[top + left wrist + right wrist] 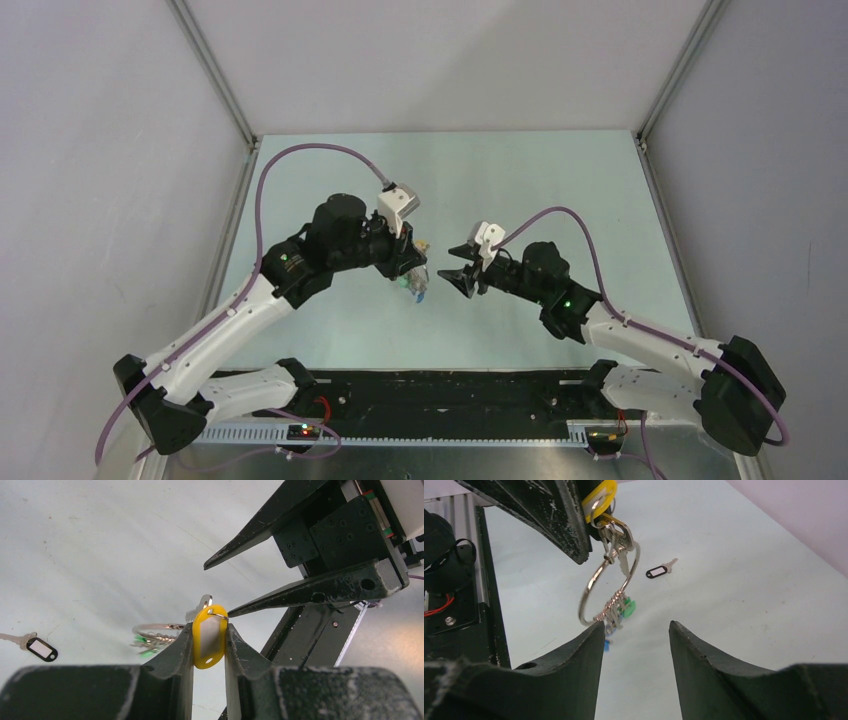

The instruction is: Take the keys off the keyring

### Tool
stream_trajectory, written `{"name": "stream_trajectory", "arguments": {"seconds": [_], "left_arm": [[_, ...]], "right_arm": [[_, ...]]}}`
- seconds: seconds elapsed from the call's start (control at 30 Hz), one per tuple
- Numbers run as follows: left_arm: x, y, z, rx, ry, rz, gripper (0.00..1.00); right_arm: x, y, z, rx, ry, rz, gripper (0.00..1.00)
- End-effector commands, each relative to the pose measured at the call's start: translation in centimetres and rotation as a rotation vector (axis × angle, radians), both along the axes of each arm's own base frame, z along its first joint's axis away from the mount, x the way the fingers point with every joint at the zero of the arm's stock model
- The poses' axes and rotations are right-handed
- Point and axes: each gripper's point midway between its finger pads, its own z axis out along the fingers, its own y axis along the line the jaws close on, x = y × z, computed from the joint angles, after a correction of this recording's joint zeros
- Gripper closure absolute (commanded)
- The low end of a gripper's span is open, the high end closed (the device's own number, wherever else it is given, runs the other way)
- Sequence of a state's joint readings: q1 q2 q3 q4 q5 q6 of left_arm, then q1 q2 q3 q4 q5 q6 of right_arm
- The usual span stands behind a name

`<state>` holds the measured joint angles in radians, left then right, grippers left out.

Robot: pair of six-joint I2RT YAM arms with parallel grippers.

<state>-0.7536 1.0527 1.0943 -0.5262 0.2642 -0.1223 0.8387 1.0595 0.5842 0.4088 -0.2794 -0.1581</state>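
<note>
Left end effector [210, 626] is clamping the yellow key [208, 645] by its tag, and I am holding it off the bench [749, 605] so the keyring [583, 600] is dangling free beneath it, with the green key [627, 606] at its low end. Right end effector [636, 625] is hovering open just beside that ring, ready to work it. A black key [656, 572] is lying apart on the bench.

Polished silver metal wire keyring [584, 592]; glossy yellow plastic key tag [209, 642]; scuffed matt black left tool [209, 630]; smooth, faintly scratched pale counter [100, 540].
</note>
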Motion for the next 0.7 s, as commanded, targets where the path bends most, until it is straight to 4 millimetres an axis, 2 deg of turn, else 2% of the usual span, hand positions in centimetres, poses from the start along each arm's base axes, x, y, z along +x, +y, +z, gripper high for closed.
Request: {"name": "stream_trajectory", "arguments": {"seconds": [0.0,0.07,0.1,0.13,0.17,0.27,0.37,0.43,0.47,0.5,0.53,0.6,0.67], "left_arm": [[0.4,-0.6,3.9,-0.076,-0.094,-0.014,1.00],[0.3,-0.7,4.0,-0.081,-0.093,-0.024,1.00],[0.3,-0.7,4.1,-0.082,-0.093,-0.024,1.00],[0.2,-0.7,4.1,-0.082,-0.095,-0.025,1.00],[0.2,-0.7,4.2,-0.084,-0.095,-0.025,1.00],[0.1,-0.7,4.5,-0.092,-0.099,-0.030,1.00],[0.0,-0.6,4.6,-0.094,-0.103,-0.028,1.00],[0.1,-0.6,4.7,-0.097,-0.103,-0.023,1.00],[0.0,-0.6,4.8,-0.099,-0.100,-0.026,1.00],[0.0,-0.6,4.8,-0.101,-0.101,-0.025,1.00],[0.0,-0.6,4.8,-0.099,-0.102,-0.023,1.00],[0.2,-0.3,4.7,-0.093,-0.109,-0.007,1.00],[0.7,0.1,4.3,-0.081,-0.110,0.025,1.00]], "right_arm": [[-1.0,0.7,2.8,0.044,-0.055,0.067,0.44],[-1.6,1.1,2.9,0.052,-0.061,0.108,0.32],[-2.1,1.5,3.1,0.059,-0.070,0.146,0.16],[-2.3,1.7,3.1,0.062,-0.074,0.160,0.05],[-2.4,1.9,3.3,0.070,-0.081,0.176,0.03],[-2.0,2.7,3.2,0.071,-0.079,0.183,0.09],[-1.5,3.3,3.3,0.074,-0.059,0.178,0.10],[-0.7,3.6,3.3,0.074,-0.045,0.151,0.22],[-0.1,3.7,3.3,0.073,-0.039,0.126,0.51],[0.2,3.7,3.1,0.069,-0.021,0.109,0.69],[0.7,3.6,3.1,0.066,-0.010,0.083,0.93],[0.7,3.4,3.0,0.057,0.002,0.072,1.00],[0.6,3.0,2.7,0.033,0.007,0.067,1.00]]}}
